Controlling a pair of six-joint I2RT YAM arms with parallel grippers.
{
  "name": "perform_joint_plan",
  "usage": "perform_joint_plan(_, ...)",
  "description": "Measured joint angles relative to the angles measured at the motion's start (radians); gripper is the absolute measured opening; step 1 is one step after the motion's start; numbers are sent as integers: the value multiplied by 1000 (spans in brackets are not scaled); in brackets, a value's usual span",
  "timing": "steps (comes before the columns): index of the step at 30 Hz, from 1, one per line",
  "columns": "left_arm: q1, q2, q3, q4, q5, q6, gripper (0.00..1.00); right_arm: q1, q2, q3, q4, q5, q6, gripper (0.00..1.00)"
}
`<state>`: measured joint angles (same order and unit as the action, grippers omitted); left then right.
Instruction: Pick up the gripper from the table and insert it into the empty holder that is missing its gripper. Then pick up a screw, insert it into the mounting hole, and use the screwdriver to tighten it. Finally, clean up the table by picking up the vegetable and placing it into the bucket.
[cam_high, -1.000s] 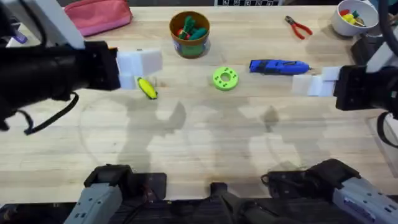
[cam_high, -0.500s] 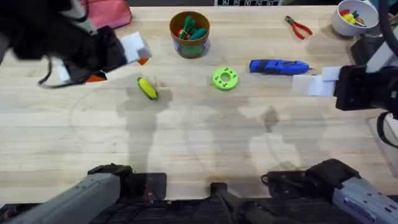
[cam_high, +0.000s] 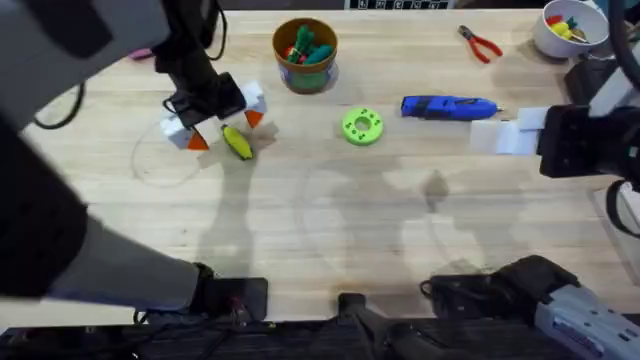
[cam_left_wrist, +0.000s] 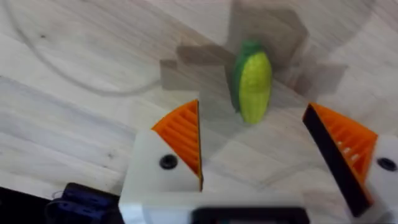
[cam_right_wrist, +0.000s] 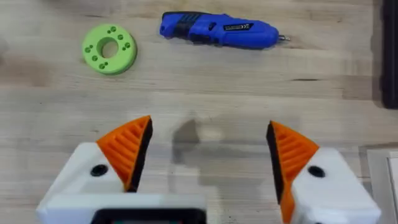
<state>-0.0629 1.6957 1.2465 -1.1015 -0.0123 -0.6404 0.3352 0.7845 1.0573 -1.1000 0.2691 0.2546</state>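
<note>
Right wrist: screwdriver (cam_right_wrist: 219, 33) label illegible.

Vegetable (cam_high: 237, 142): small, yellow with green end, lying flat on bare wood, left of centre; in left wrist view (cam_left_wrist: 252, 81) green end points away from camera. Bucket (cam_high: 305, 54): round brown-orange tub, pale label band, upright at far edge of table, holds green and red toy pieces; near vegetable, not touching. Screwdriver (cam_high: 447, 107): blue cylinder lying on side, right of centre, thin metal tip pointing right (cam_right_wrist: 217, 31).
</note>
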Motion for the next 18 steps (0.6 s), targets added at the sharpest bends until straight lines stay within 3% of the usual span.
perform_joint_plan(7,24,124,0,55,48,-12,994,0,0,0,0,0,0,994)
perform_joint_plan(18,24,153,0,74,64,-12,943,0,0,0,0,0,0,994)
